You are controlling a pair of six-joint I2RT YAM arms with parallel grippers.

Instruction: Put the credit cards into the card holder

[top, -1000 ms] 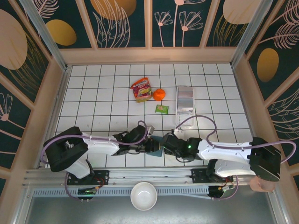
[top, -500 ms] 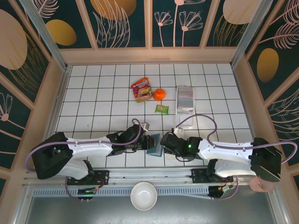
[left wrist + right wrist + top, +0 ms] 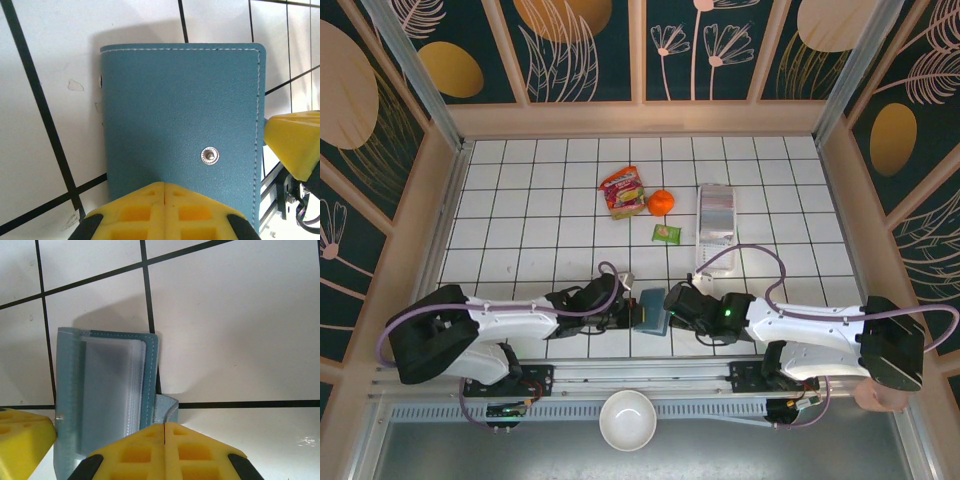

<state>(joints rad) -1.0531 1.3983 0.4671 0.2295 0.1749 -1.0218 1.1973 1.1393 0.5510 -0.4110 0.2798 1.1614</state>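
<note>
The bench [image 3: 520,220] is a floor of white tiles ruled with dark grout lines, boxed in by pale wooden framing; the walls [image 3: 590,55] are dark teal panels painted with gold discs and pale pink plant outlines. Toward the far side lie a red snack packet [image 3: 622,192], an orange [image 3: 661,202] just beside it, a small green packet [image 3: 666,233] and a long clear tray [image 3: 716,215]; a white bowl [image 3: 627,420] sits on the grey strip below the metal rail [image 3: 640,375].

The card holder [image 3: 652,312] is near the front edge, between the two arms. The left gripper [image 3: 634,313] meets it from the left and the right gripper [image 3: 670,306] from the right. In the left wrist view the teal cover [image 3: 180,120] faces the camera, its metal snap [image 3: 210,155] showing; the yellow jaws are pressed together over its lower edge. In the right wrist view the holder [image 3: 150,370] stands open, with clear sleeves [image 3: 107,390] against a paler lining; the jaws there are likewise closed, gripping a flap of the holder. It throws a soft shadow on the tiles.
</note>
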